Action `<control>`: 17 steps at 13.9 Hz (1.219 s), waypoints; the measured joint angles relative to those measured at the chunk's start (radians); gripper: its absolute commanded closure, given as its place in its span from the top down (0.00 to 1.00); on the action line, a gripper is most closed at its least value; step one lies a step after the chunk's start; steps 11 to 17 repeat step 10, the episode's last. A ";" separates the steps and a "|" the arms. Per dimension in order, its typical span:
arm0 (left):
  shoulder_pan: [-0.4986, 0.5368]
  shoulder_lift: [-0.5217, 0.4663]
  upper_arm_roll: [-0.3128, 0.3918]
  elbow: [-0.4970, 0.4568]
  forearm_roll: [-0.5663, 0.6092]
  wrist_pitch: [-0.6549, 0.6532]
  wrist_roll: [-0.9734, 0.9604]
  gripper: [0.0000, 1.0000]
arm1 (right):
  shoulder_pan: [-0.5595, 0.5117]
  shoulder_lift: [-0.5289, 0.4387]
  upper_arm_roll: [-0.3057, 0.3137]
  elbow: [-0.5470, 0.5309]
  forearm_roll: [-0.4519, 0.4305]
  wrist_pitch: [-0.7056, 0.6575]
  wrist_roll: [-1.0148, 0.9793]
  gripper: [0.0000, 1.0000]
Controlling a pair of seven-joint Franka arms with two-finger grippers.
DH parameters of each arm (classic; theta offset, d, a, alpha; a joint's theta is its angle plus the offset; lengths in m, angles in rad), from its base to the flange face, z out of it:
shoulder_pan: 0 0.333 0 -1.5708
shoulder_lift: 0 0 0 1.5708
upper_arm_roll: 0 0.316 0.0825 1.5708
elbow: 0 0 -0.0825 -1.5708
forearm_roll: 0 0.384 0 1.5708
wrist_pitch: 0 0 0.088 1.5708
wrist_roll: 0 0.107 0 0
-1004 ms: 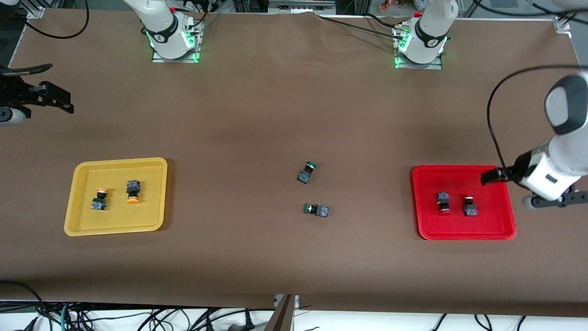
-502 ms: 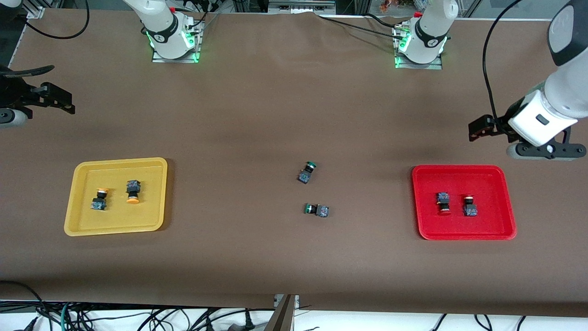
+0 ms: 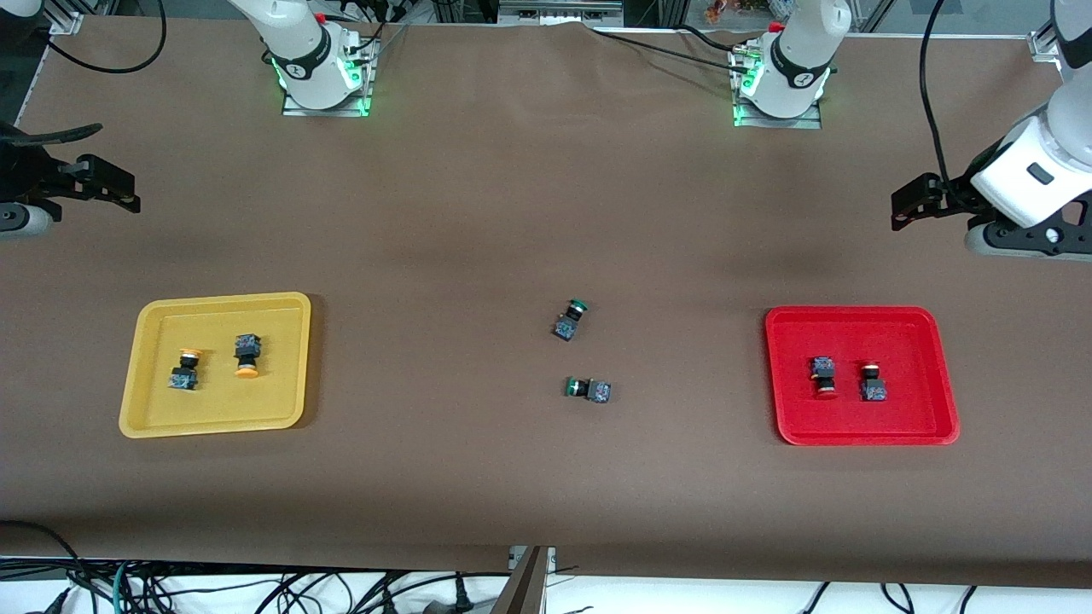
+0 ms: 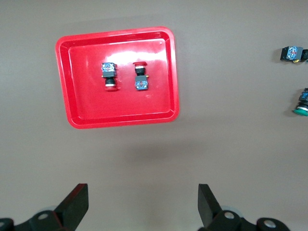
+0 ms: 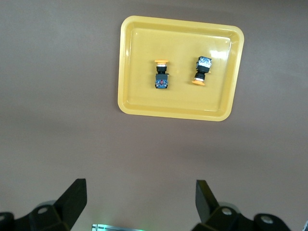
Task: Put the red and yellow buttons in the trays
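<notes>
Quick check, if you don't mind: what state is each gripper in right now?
Left gripper: jaws open, holding nothing, over bare table near the red tray.
Right gripper: jaws open, holding nothing, waiting near the yellow tray.

The left tool point(image 3: 906, 205) has lifted off the red tray point(image 3: 938, 375). A second ago it hung over that tray's edge toward the left arm's end of the tabletop point(image 3: 478, 213); now it is up over bare tabletop, clear of the tray and farther from the front camera, its fingers point(image 4: 74, 204) spread wide and holding nothing.
</notes>
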State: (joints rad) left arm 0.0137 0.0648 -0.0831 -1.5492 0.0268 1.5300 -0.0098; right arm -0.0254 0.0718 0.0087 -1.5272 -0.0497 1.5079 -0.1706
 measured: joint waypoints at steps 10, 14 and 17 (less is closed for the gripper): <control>0.010 -0.009 0.007 0.001 -0.035 -0.001 0.001 1.00 | 0.000 0.000 0.000 0.000 0.000 0.003 0.000 1.00; 0.010 -0.009 0.007 0.001 -0.035 -0.001 0.001 1.00 | 0.000 0.000 0.000 0.000 0.000 0.003 0.000 1.00; 0.010 -0.009 0.007 0.001 -0.035 -0.001 0.001 1.00 | 0.000 0.000 0.000 0.000 0.000 0.003 0.000 1.00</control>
